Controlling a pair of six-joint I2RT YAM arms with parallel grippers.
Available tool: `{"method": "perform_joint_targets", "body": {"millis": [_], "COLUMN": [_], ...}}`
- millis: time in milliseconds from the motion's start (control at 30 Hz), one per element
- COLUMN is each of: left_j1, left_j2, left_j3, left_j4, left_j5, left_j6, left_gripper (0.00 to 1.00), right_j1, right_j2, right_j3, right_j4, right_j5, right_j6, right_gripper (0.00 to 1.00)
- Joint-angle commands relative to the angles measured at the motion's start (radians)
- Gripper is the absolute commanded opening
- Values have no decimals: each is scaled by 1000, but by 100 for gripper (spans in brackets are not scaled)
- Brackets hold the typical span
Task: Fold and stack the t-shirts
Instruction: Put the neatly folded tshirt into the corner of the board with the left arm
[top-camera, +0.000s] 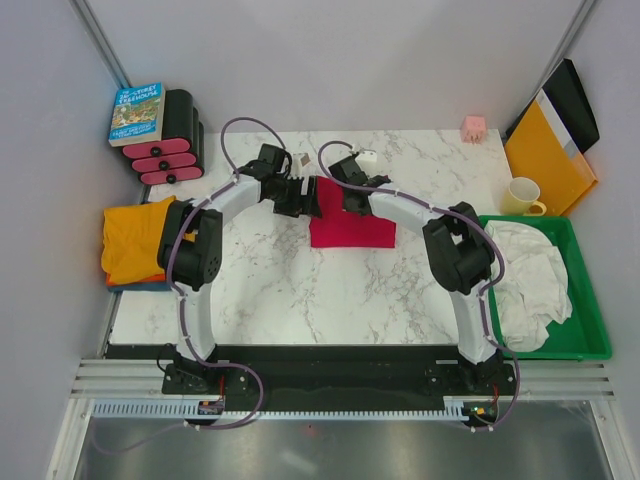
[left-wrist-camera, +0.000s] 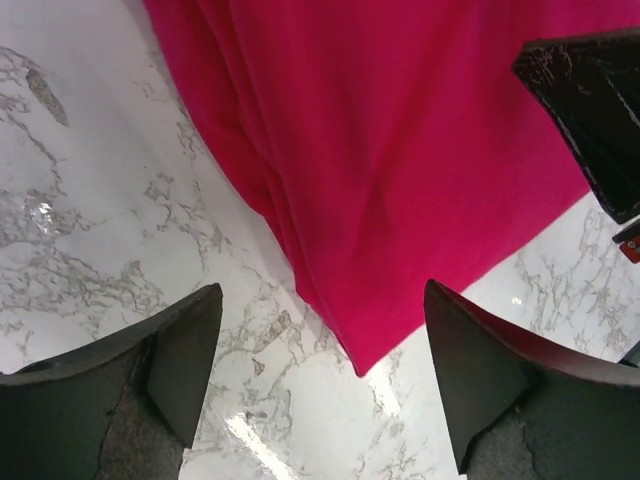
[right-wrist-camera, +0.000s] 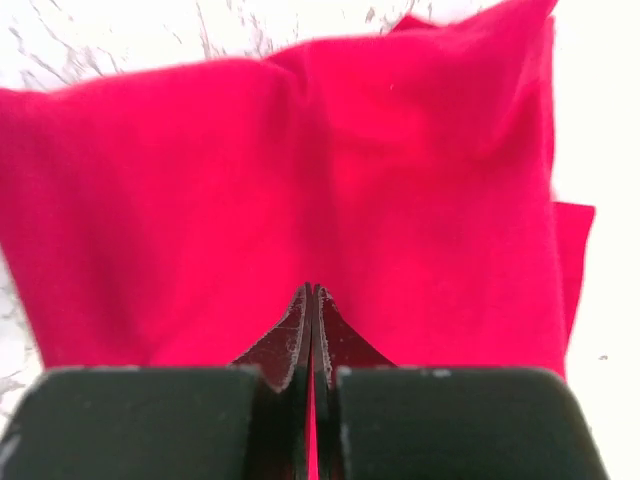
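The crimson red t-shirt (top-camera: 352, 225) lies folded into a rectangle on the marble table (top-camera: 300, 290), near the middle back. My left gripper (top-camera: 300, 196) is open and empty at the shirt's left back corner; in the left wrist view (left-wrist-camera: 322, 292) its fingers straddle a corner of the red t-shirt (left-wrist-camera: 400, 150) just above the table. My right gripper (top-camera: 346, 196) is shut over the middle of the shirt; in the right wrist view (right-wrist-camera: 312, 292) its tips are pressed together, and the red t-shirt (right-wrist-camera: 300, 180) fills the view behind them. The orange t-shirt (top-camera: 135, 240) lies folded at the left edge on a dark blue one (top-camera: 150, 285).
A green tray (top-camera: 590, 340) holding white cloth (top-camera: 530, 275) stands at the right. A yellow mug (top-camera: 522, 196) and an orange-yellow folder (top-camera: 545, 150) are at the back right, with a pink block (top-camera: 473, 127) nearby. A book (top-camera: 137, 112) rests on a black and pink rack (top-camera: 175, 150) at the back left.
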Motion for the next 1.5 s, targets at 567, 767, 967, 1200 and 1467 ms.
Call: {"method": "perform_joint_targets", "body": {"millis": [567, 767, 967, 1200, 1467], "left_j1": [-30, -74, -90, -94, -93], "left_j2": [215, 215, 189, 172, 187], "left_j3": [166, 118, 49, 28, 58], "left_j4": [-9, -6, 56, 50, -68], "left_j5": [-77, -5, 121, 78, -80], "left_j6": [-90, -129, -199, -186, -72], "left_gripper": [88, 88, 88, 76, 43], "right_j1": [-9, -9, -9, -7, -7], "right_j2": [70, 66, 64, 64, 58], "right_j3": [-31, -43, -43, -48, -68], "right_j4": [0, -1, -1, 0, 2], "right_j5": [-72, -64, -72, -70, -69], "right_j6": [89, 94, 104, 112, 121], "right_gripper": [0, 0, 0, 0, 0]}}
